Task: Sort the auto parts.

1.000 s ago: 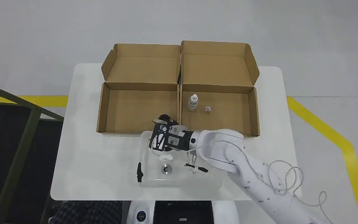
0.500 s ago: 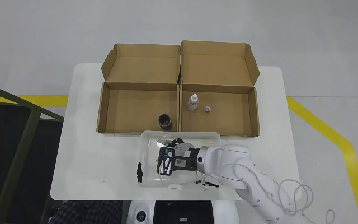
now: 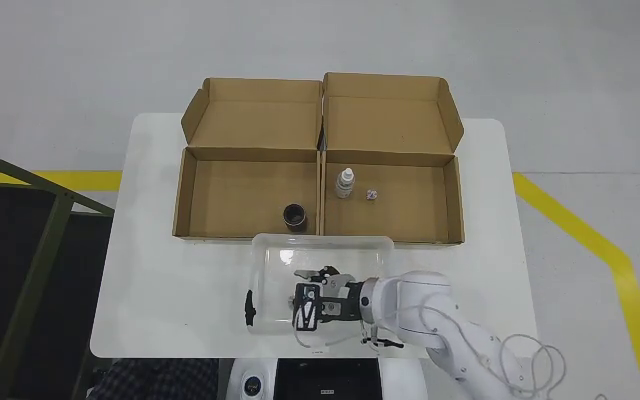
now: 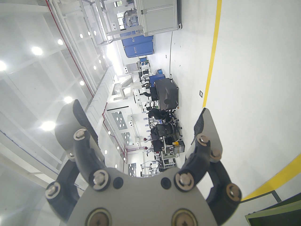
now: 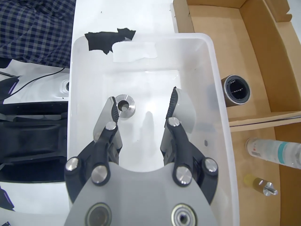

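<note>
Auto parts lie in three places. A short silver metal ring (image 5: 126, 106) with a hollow bore stands on end on the floor of the clear plastic bin (image 5: 218, 76). A dark-bored steel sleeve (image 5: 236, 94) sits in the left cardboard box (image 5: 211, 24), near the wall that faces the bin. A small brass-and-silver piece (image 5: 264, 187) rests in the right cardboard box (image 5: 289, 142), near a white bottle (image 5: 270, 151). The right gripper (image 5: 143, 97) hangs over the bin with its fingers spread wide and holding nothing. In the right wrist view one fingertip overlaps the edge of the ring, though I cannot tell whether they touch. That view gives the ring's bore, the ridges inside the sleeve and the torn black tape (image 5: 105, 38) on the bin's end wall. From the top view, the right gripper (image 3: 305, 305) and its arm cover that part of the bin (image 3: 320, 238). The same view lays out both boxes side by side behind the bin on the white table (image 3: 160, 280), with their lids folded back. It places the sleeve (image 3: 294, 214), the bottle (image 3: 344, 182) and the small piece (image 3: 372, 194). The left gripper (image 4: 140, 109) points out at the workshop floor, its fingers apart and empty.
</note>
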`<action>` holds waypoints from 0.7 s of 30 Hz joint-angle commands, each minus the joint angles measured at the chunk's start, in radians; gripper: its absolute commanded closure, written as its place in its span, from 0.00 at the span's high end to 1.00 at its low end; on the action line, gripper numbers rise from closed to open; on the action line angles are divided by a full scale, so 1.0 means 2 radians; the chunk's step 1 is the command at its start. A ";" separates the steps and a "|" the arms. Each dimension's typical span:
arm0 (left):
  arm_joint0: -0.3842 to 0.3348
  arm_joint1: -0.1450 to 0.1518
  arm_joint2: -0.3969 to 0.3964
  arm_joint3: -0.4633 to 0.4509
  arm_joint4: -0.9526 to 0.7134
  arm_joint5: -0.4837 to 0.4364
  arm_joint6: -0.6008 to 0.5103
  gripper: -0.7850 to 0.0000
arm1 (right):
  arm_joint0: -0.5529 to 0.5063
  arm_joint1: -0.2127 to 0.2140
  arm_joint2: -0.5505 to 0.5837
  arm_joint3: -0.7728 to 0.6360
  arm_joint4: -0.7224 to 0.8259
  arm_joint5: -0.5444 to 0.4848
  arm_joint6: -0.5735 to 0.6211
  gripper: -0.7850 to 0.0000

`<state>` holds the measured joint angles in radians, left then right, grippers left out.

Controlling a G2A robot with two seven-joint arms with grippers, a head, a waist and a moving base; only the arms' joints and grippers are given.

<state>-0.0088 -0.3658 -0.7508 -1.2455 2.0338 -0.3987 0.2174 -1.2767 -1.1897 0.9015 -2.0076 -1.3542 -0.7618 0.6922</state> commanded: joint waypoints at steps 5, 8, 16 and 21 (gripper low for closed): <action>0.000 0.000 0.000 0.000 0.000 0.000 0.000 1.00 | 0.002 0.001 -0.013 0.012 -0.007 -0.002 0.005 0.53; 0.000 0.000 0.000 0.000 0.000 0.000 0.000 1.00 | 0.006 0.000 -0.020 0.021 -0.011 -0.001 0.008 0.57; 0.000 0.000 0.000 0.000 0.000 0.000 0.000 1.00 | 0.023 -0.003 -0.040 0.045 -0.013 0.005 0.014 0.65; 0.000 0.000 0.000 0.000 0.000 0.000 0.000 1.00 | 0.037 -0.007 -0.053 0.066 -0.009 0.011 0.014 0.65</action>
<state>-0.0088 -0.3658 -0.7508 -1.2455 2.0338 -0.3987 0.2174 -1.2094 -1.2013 0.7997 -1.8839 -1.3730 -0.7422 0.7204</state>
